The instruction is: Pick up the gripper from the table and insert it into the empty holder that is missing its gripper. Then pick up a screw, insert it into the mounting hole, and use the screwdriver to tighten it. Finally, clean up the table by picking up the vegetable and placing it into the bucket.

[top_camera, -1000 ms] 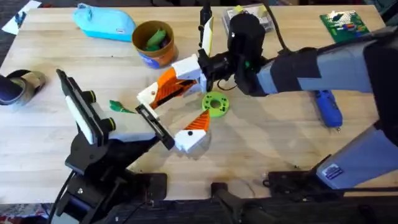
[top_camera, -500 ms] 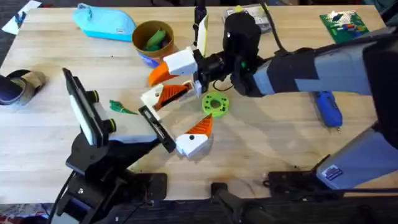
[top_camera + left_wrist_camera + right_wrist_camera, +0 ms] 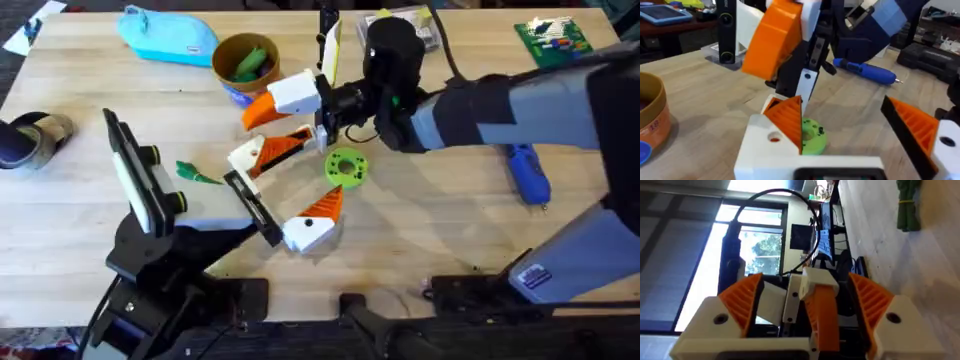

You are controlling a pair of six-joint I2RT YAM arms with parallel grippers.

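Note:
My right gripper point(image 3: 300, 105) hangs above the table's middle, open and empty; the loose gripper point(image 3: 268, 110), a white piece with an orange ribbed pad, is on the left gripper. That piece sits between the right fingers point(image 3: 740, 305) in the right wrist view. My left gripper point(image 3: 308, 172) stands open just below the right one, with the white-and-orange fingers point(image 3: 785, 120) spread near a lime-green disc point(image 3: 342, 167). The blue screwdriver point(image 3: 527, 172) lies at the right. The dark-green vegetable point(image 3: 195, 172) lies at the left of the middle. The yellow-orange bucket point(image 3: 245, 68) stands behind. The right arm's black wrist camera point(image 3: 325, 45) stands upright at the back. The screw is too small to make out.
A light-blue pouch point(image 3: 170, 35) lies at the back left and a green circuit board point(image 3: 553, 40) at the back right. A dark rounded object point(image 3: 30, 140) rests at the left edge. Bare wood shows at the front right.
My right gripper has opened and let go of the loose gripper, which stays on the left gripper. The left arm has barely moved.

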